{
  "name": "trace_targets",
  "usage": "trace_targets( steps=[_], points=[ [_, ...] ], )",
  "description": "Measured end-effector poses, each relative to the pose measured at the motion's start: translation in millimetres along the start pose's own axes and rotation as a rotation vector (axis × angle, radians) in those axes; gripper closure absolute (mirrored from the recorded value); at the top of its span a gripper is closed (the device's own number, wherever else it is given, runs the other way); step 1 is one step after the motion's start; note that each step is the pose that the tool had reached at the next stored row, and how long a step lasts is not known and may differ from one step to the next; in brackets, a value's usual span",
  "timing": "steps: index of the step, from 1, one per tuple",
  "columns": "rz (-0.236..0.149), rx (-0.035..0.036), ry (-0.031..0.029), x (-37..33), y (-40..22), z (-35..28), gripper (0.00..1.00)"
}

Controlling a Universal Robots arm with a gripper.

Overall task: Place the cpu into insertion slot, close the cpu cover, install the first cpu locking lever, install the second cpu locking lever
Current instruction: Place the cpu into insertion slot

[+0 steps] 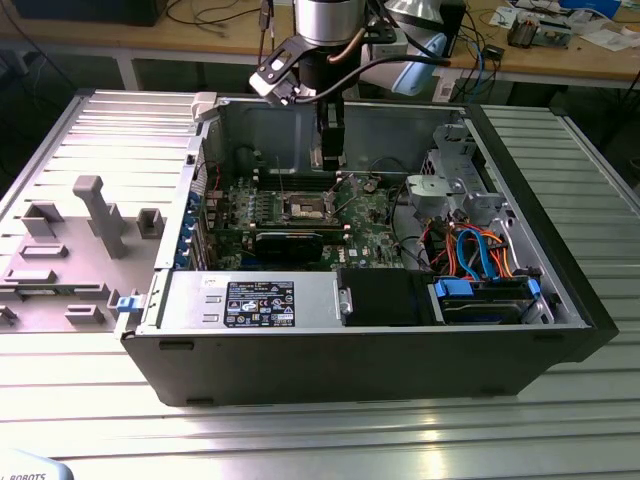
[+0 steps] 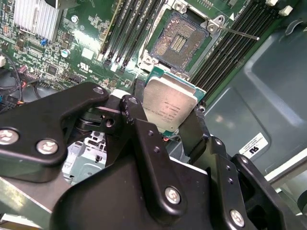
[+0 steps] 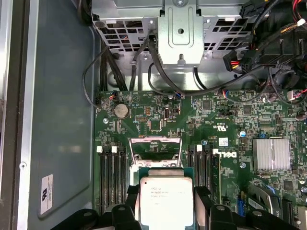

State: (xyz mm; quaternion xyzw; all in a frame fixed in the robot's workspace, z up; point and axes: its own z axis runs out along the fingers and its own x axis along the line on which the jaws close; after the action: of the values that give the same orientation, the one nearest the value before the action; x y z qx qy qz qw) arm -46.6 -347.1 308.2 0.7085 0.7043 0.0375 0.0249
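We judge the first step under way: the black two-fingered hand (image 2: 167,114) clamps the small square silver-topped cpu (image 2: 169,106) by its edges, near but clear of the open insertion slot (image 2: 178,40), and seating calls for squaring them up.

The gripper (image 2: 165,125) clamps the cpu (image 2: 170,103) (silver top facing the camera) by its edges, near the open socket (image 2: 180,40) on the green motherboard (image 2: 72,52).

Hangs near-vertical w/ arm (image 1: 322,20) over insertion slot (image 1: 303,208), wrist straight. Pinches cpu (image 2: 168,108) by two opp. edges between black fingers (image 2: 192,134) of gripper (image 2: 165,115); carries it above slot, apart from it, slightly tilted.
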Motion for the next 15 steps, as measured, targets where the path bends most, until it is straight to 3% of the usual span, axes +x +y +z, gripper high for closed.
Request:
trace_targets(
  steps=[15],
  points=[
    [0.0,0.0,-0.0001,-0.1,-0.4,4.2,0.46]
  ],
)
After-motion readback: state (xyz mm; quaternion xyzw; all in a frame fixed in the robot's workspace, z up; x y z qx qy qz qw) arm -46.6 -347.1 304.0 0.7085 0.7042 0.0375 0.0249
